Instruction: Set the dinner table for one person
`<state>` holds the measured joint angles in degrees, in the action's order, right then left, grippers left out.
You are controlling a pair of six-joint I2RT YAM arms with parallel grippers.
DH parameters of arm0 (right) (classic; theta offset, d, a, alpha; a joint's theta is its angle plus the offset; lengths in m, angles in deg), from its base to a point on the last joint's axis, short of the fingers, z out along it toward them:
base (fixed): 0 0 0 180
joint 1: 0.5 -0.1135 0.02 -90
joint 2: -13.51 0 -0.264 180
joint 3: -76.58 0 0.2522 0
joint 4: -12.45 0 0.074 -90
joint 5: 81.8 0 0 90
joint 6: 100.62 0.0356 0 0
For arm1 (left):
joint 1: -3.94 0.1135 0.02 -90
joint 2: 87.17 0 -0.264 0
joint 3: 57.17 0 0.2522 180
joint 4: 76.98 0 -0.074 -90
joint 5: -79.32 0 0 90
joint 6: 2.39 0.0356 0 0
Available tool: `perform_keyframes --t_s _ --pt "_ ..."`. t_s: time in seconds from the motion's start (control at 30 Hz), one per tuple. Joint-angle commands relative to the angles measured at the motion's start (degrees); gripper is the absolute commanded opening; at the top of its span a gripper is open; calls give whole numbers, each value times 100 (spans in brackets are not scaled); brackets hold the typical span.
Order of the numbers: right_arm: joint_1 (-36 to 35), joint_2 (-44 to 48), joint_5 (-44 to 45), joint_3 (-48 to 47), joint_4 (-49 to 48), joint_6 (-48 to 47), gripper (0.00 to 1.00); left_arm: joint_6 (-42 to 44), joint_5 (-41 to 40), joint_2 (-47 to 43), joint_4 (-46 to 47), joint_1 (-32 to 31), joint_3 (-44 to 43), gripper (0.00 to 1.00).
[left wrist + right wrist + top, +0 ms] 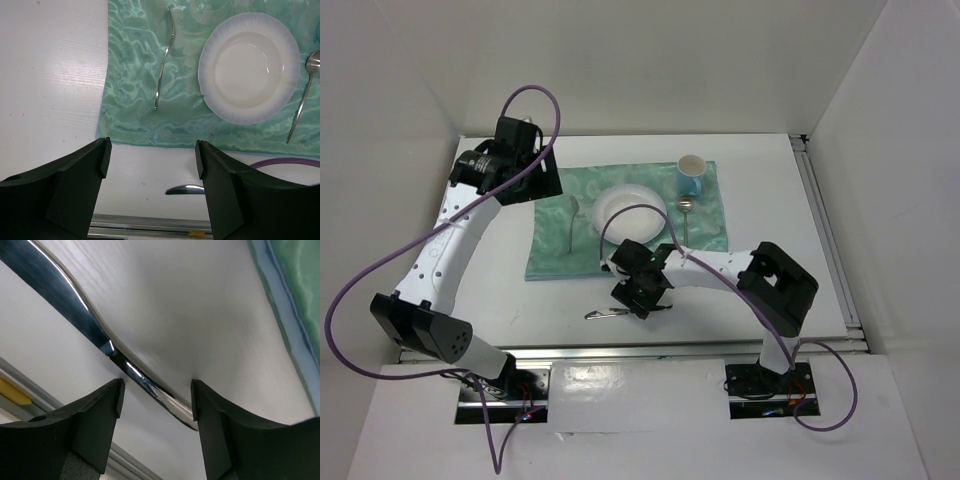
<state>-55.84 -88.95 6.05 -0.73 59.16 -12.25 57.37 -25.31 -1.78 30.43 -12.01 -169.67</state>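
- Right wrist view, nearest the rail (680,350): a knife (95,330) lies flat on the dinner table (200,310), the wide white top that runs under everything else.
- The right gripper (156,390) hangs low over the knife with its jaws apart. The handle end crosses the gap between them, and I see no pinch on it.
- The knife looks thin, stiff, light and shiny, so I expect it to skate on that hard, smooth top. I would take it across the narrow sides, at the handle or mid-length, pressing down so the tips get under its edges.
- Just beyond the knife, a green mat (550,255) is spread on the table, soft and likely to ruck up if dragged.
- On the mat a fork (165,60) lies left of a white plate (250,65), and a spoon (302,95) lies right of it.
- A blue cup (691,178) stands at the mat's far right corner.
- Farthest off, the left gripper (151,155) hovers high at the far left, its jaws wide apart and holding nothing.
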Motion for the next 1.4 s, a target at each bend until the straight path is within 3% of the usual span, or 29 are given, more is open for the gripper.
perform_keyframes --t_s 0.0,0.23,0.63,0.87,1.2,1.37 --pt "-118 -73 303 -184 -552 -110 64 0 57 -57 20 12 -154 86" --pt "-118 -231 -13 8 -623 -110 38 0 4 -57 20 12 -154 86" --pt "-557 -153 689 247 -676 -57 9 0 57 -57 81 12 -102 86" --pt "-786 507 1392 -7 -492 -118 2 0 57 -57 82 12 -40 85" --pt "-839 981 2129 -246 -148 -137 1 -52 110 -57 144 12 -40 85" --pt "-102 1218 2035 -351 -8 557 0 -52 110 -57 144 12 -40 85"
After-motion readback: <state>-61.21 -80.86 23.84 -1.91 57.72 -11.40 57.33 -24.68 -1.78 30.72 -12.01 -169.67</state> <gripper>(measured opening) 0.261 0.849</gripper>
